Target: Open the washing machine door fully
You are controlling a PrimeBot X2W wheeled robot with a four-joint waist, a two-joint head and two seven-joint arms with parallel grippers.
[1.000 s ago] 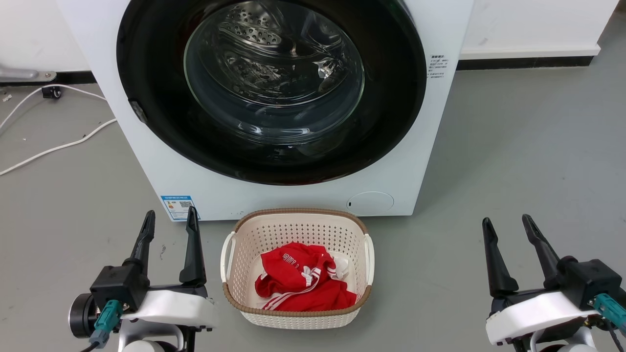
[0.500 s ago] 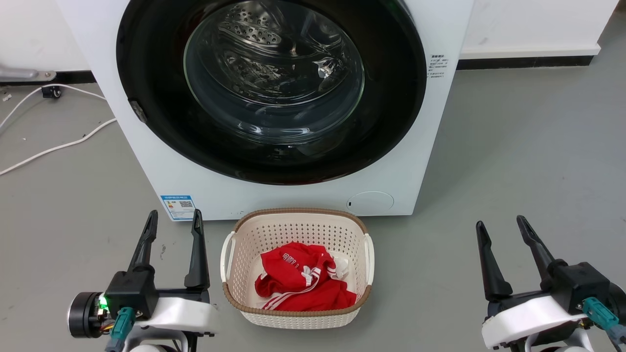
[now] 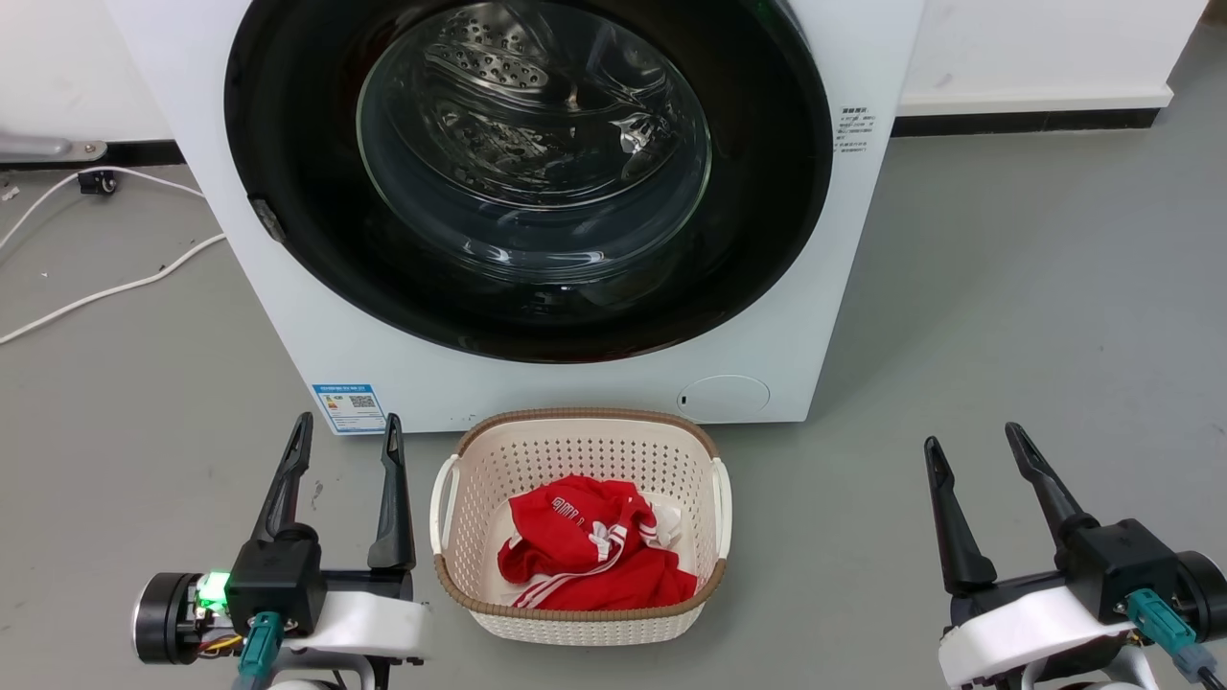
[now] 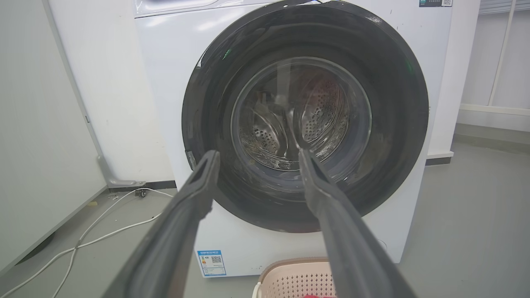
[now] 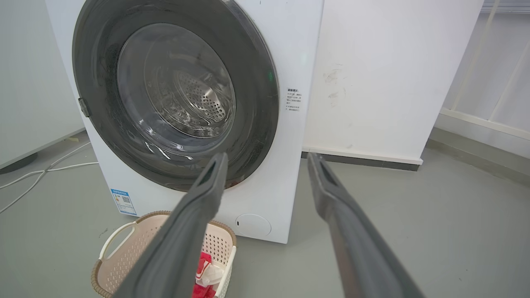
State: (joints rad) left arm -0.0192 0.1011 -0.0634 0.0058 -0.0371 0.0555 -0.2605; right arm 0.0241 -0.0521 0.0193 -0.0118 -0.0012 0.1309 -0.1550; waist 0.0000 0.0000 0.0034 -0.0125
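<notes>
- I'm looking down at the washing machine door point(image 3: 532, 172), which is sitting flat against the front of the white washing machine point(image 3: 383, 355), its black ring taking up most of the machine's width and the steel drum showing through the glass bowl at its centre.
- A small grey tab point(image 3: 268, 218) is sticking out at the door's left edge.
- The left gripper point(image 3: 348, 424) is hovering low at my lower left, in front of the machine's left corner and just beside the basket point(image 3: 580, 422); its two fingers are standing apart with nothing between them.
- Through the left wrist camera, the left gripper point(image 4: 257, 153) is pointing at the lower half of the door point(image 4: 304, 120) without touching it.
- The right gripper point(image 3: 970, 438) is hanging over bare grey floor point(image 3: 1007, 287) at the lower right, well apart from the machine, its jaws spread and gripping nothing.
- In the right wrist view, the right gripper point(image 5: 268, 155) is aiming towards the machine's right edge, with the door point(image 5: 174, 91) off to that view's left.
- The cream basket is sitting on the floor just in front of the machine, and a red garment point(image 3: 590, 556) with white stripes is lying crumpled inside it.
- White cables point(image 3: 105, 287) are trailing across the floor to the machine's left.
</notes>
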